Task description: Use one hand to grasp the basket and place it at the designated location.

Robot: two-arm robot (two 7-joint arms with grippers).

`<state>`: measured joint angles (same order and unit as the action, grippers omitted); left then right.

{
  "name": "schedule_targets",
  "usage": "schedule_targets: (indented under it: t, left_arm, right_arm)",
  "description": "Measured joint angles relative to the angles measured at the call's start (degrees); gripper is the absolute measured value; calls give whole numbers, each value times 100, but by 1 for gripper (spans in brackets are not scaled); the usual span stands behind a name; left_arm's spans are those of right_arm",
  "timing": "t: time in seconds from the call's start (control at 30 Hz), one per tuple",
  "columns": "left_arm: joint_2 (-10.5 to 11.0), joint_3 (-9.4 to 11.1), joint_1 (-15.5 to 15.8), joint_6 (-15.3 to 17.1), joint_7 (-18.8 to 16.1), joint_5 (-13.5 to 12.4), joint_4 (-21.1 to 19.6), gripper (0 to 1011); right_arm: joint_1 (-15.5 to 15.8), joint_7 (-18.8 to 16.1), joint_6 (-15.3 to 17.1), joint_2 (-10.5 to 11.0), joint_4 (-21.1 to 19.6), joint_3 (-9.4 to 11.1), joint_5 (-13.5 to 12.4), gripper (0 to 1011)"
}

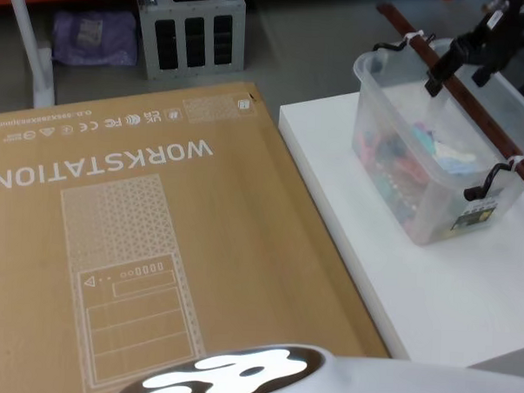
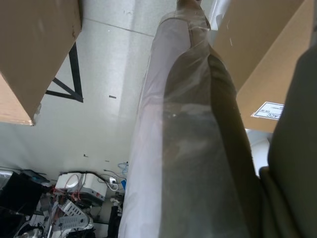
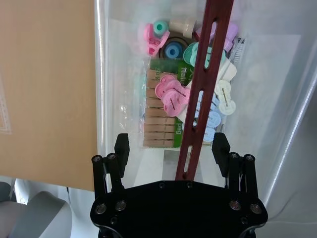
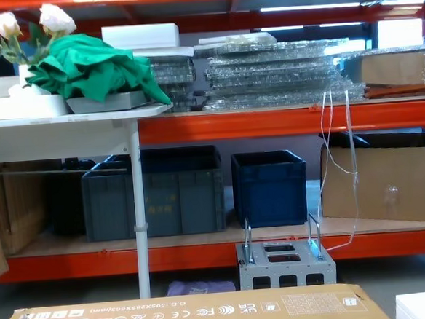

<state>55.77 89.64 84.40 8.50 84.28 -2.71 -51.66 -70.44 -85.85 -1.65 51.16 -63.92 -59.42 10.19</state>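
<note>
Basket (image 1: pixel 393 172): translucent milky tub on the white counter (image 1: pixel 389 280), standing toward the counter's far edge, well back from the near edge, with a strip of bare counter between it and the left edge. A large cardboard box (image 1: pixel 155 244) printed WORKSTATION lies flat just beside the counter's left edge. A dark red slotted bar (image 1: pixel 474 114) runs along the top of the basket; black hooks (image 1: pixel 497 182) hang from the bar over the rim at each end, with white ties on the bar beside them. Right tool (image 1: pixel 457 76) hangs over the far part of the basket, at the bar. In the right wrist view the right tool (image 3: pixel 171 145) is wide open, its two black fingers (image 3: pixel 122 148) standing one on either side of the bar (image 3: pixel 198 99); clear gaps show between each finger and the bar, and nothing is held. Seen through the basket (image 3: pixel 101 59) from above: a pack of wooden clothespins (image 3: pixel 158 121), pink clips (image 3: pixel 171 94), other pastel clips and small rolls (image 3: pixel 174 49). Whether the fingertips sit below the level of the bar cannot be told.
</note>
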Motion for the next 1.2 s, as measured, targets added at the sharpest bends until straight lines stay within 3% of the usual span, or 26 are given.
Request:
schedule_targets:
  t: [0.27,1.2]
  left_arm:
    - [-1,0,0,0,0,0,0,0]
    - [0,0,0,0,0,0,0,0]
  right_arm:
    - [-17,-19,169,-187,249,-236,193,1009]
    - [-37,26,231,-288,477,-354,246,1008]
